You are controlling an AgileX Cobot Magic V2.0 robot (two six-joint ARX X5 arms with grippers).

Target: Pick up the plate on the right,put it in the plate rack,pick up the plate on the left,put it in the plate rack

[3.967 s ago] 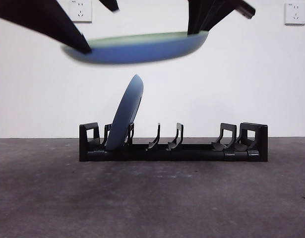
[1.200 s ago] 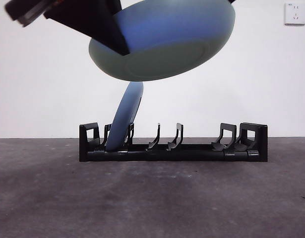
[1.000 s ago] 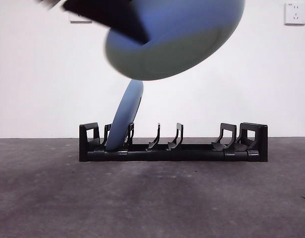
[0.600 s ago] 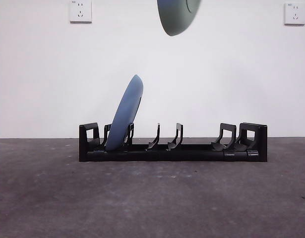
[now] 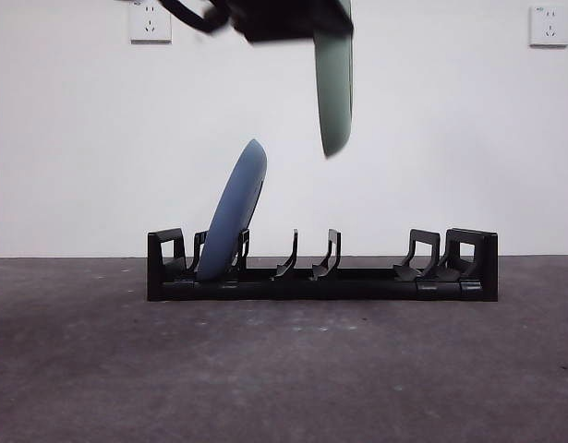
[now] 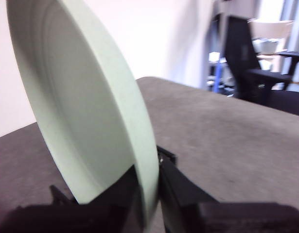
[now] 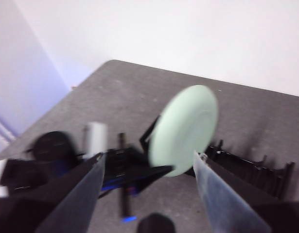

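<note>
The plate rack (image 5: 321, 268) sits low at the centre of the front view with one blue plate (image 5: 234, 217) already leaning in its left-hand slots, so the step in hand looks like racking the second plate. The left gripper (image 6: 150, 194), its jaws clamped on the rim, holds the pale green plate (image 5: 334, 78) on edge in the upper middle, above the free middle prongs; the right gripper (image 7: 148, 194) hangs spread and empty. The next move calls for lowering it squarely between two prongs.

Two plates and rack, mid-task.
Blue plate (image 5: 235, 214) sits on edge in the left-end slots of the black plate rack (image 5: 322, 276), leaning right. Pale green plate (image 5: 334, 83) hangs edge-on and vertical in the air above the rack's middle prongs, well clear of them, pinched at its rim by the left gripper (image 6: 151, 194). Other rack slots hold nothing.
</note>
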